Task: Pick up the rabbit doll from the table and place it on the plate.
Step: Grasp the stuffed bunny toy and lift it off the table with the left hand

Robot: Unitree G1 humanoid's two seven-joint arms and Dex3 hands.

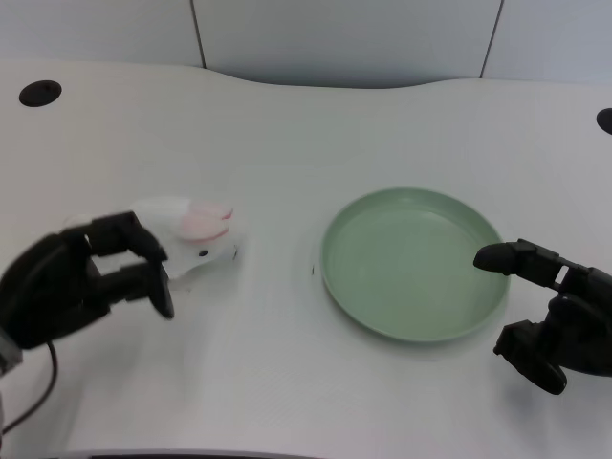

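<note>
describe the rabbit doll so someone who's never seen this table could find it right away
On the white table, look left of the round green plate. The rabbit doll lies there at the left hand's fingertips, small, white and soft with pink ear patches.

The light is bright and soft all over. The white table [287, 134] almost glows, so the pale rabbit doll [196, 234] is hard to see against it. Shadows are faint, just a thin dark edge under the green plate [411, 330]. The picture looks a little blurry.
</note>
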